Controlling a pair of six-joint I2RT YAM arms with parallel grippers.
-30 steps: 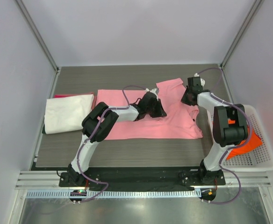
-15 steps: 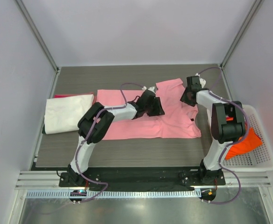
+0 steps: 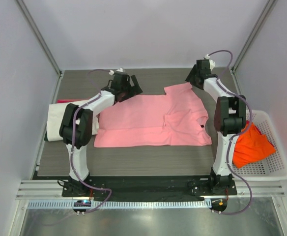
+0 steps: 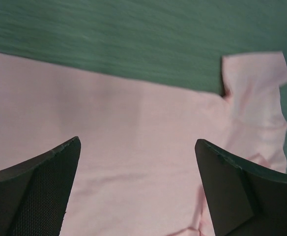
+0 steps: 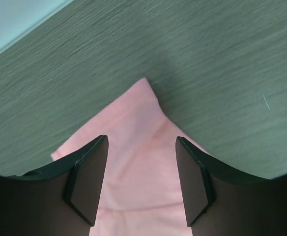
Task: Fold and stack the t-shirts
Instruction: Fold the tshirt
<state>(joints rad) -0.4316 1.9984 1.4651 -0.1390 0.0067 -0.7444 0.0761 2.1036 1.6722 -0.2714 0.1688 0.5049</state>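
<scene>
A light pink t-shirt (image 3: 148, 123) lies spread flat across the middle of the table, with a small dark label (image 3: 202, 128) near its right edge. My left gripper (image 3: 131, 88) hovers over the shirt's far left part, wide open and holding nothing; the left wrist view shows pink cloth (image 4: 133, 118) between its fingers (image 4: 45, 182). My right gripper (image 3: 191, 81) is open above the far sleeve (image 5: 138, 123), fingers (image 5: 89, 177) apart with nothing gripped. A folded cream-white t-shirt (image 3: 60, 118) lies at the left on a red one (image 3: 61, 101). An orange t-shirt (image 3: 251, 145) lies in the basket.
The white mesh basket (image 3: 276, 162) stands at the right edge of the table. Bare grey table (image 3: 153, 78) runs behind the pink shirt, and a strip (image 3: 133, 162) in front of it. Walls close the back and both sides.
Both grippers have opened and let go of the pink shirt. The left one swung from the shirt's middle to its far left, the right one moved farther back. The shirt now lies flatter.
</scene>
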